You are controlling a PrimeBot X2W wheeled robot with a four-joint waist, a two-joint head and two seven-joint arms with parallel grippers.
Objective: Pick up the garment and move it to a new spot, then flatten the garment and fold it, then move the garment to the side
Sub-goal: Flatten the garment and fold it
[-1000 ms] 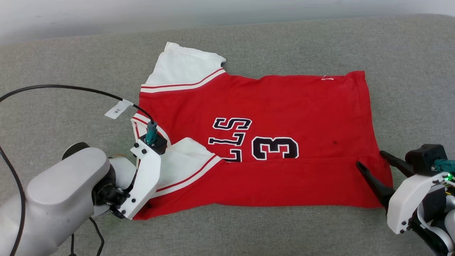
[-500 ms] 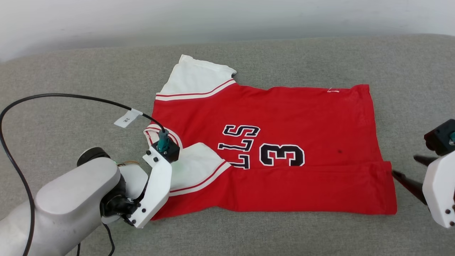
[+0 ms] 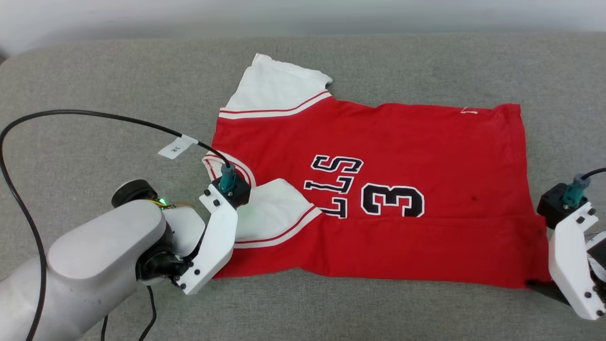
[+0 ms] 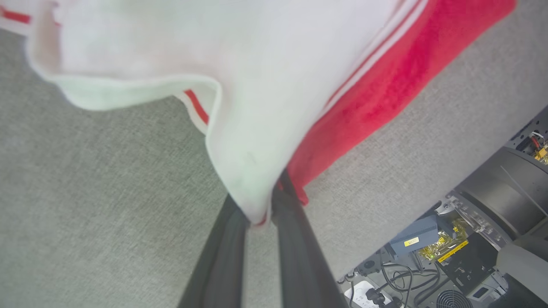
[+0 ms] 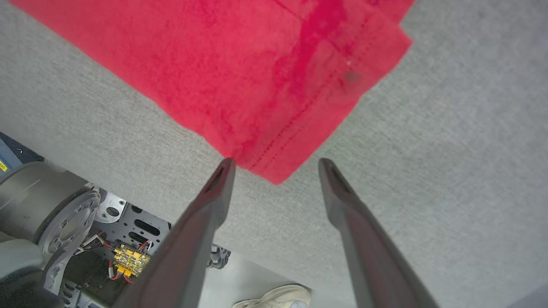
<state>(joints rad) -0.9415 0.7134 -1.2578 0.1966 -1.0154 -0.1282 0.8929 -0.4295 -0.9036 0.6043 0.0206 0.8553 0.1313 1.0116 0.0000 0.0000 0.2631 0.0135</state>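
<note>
Looking down from the head view, we see the garment lying sideways on the grey cloth-covered tabletop, with its collar end toward our left arm and its hem toward our right. One white sleeve sticks out on the far side. The near sleeve is folded in over the red front. The near long edge is folded over too, and it covers the lower part of the black letters and of the number (a single 3 shows).

The left gripper is closed, its two dark fingers pinching a fold of the near sleeve. In the left wrist view the white cloth rises away from the fingertips, with red cloth just beside them. A black cable with a white tag arches over that arm.

The right gripper is open and holds nothing. Its fingers straddle the near hem corner. One fingertip sits right at the cloth's edge, and the other is clear of the cloth, over bare grey fabric.
</note>
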